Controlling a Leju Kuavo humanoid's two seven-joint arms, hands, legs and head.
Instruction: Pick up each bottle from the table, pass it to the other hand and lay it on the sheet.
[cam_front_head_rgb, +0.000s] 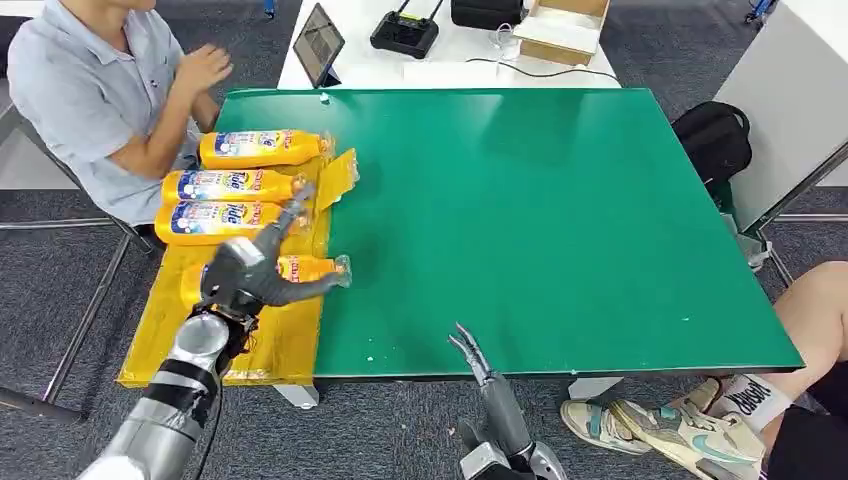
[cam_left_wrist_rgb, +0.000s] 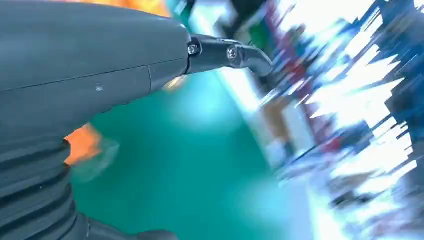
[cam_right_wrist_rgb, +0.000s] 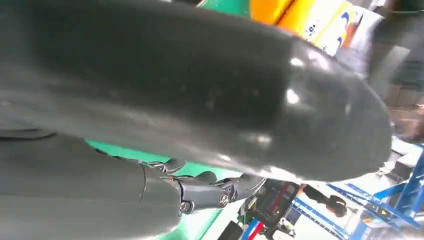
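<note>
You have four orange detergent bottles lying on their sides on the yellow sheet (cam_front_head_rgb: 275, 345) at the green table's left edge. Three labelled ones (cam_front_head_rgb: 262, 147) (cam_front_head_rgb: 232, 185) (cam_front_head_rgb: 218, 220) lie parallel, close together. The fourth bottle (cam_front_head_rgb: 312, 268) lies nearest the robot.

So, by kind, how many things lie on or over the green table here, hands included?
Orange plastic detergent bottles: 4
Yellow plastic sheet: 1
Robot hands: 2, left hand and right hand
Total: 7
</note>
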